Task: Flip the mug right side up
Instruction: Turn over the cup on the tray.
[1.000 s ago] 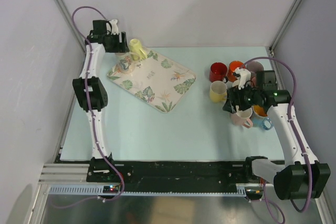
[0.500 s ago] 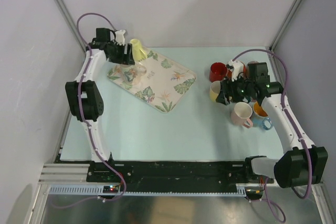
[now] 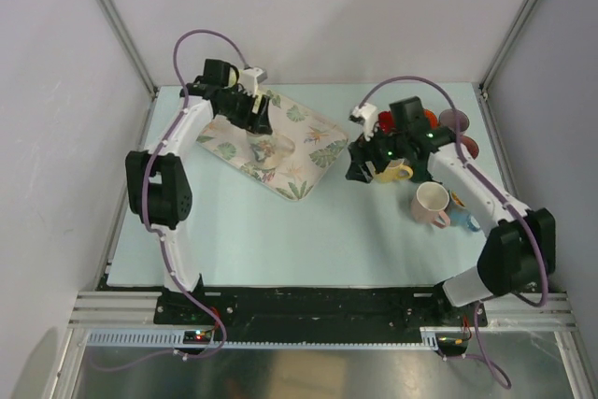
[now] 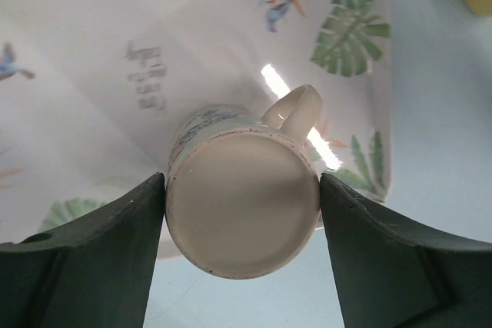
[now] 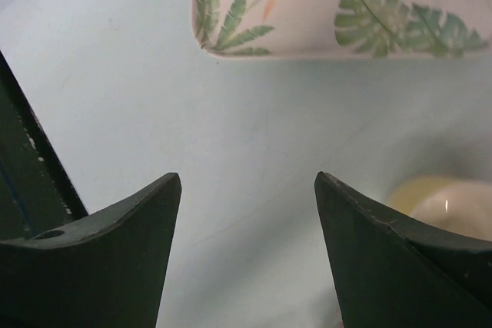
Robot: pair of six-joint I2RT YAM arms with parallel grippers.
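The job is partway through at best. The left gripper (image 4: 243,186) hangs over the leaf-patterned tray (image 3: 313,133). Its jaws stand wide and press against both sides of a cream mug (image 4: 242,217), so the mug looks gripped. The mug's flat base faces the wrist camera and its handle sticks out clear of the jaws. Its mouth therefore points down at the tray, and it is not yet right side up. I cannot tell whether the rim rests on the tray or hangs just above it.

What remains, by my reading, is the whole turn: let go of the mug still base up, then roll it over and set it on its base.

The right gripper (image 5: 246,182) holds nothing. Its jaws are spread over the bare tabletop (image 3: 280,240), between the tray's corner and a yellow mug (image 5: 453,205).
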